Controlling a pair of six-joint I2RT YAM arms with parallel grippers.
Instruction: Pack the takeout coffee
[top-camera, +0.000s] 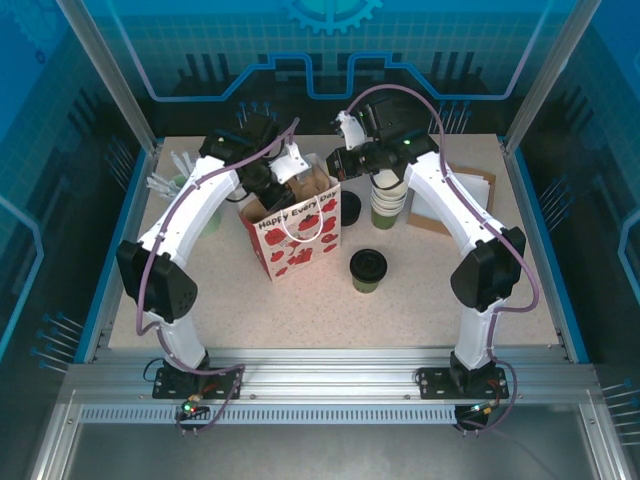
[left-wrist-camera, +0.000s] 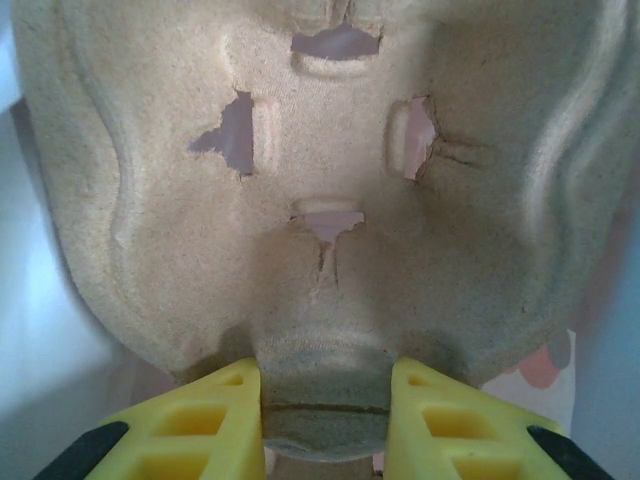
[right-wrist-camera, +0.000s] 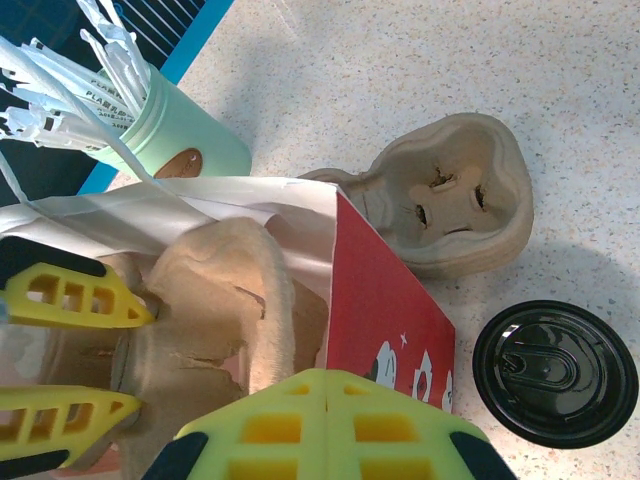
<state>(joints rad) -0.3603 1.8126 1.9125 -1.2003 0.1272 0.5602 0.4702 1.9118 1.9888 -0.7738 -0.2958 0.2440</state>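
Speckled tabletop (top-camera: 300, 310) open around coffee (top-camera: 367, 266); left pincer (left-wrist-camera: 322, 375) grips carrier (left-wrist-camera: 330, 150) in bag (top-camera: 300, 242) mouth.

bag (top-camera: 295, 240) mid-tabletop (top-camera: 430, 300) | carrier (top-camera: 316, 186) in bag | takeout coffee (top-camera: 367, 270) right-front of bag | cup stack (top-camera: 388, 200) behind it | stick cup (right-wrist-camera: 185, 140) left of bag

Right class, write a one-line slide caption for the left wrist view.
Left pincer clamps the narrow middle of a moulded pulp cup carrier, its torn slots facing the camera.
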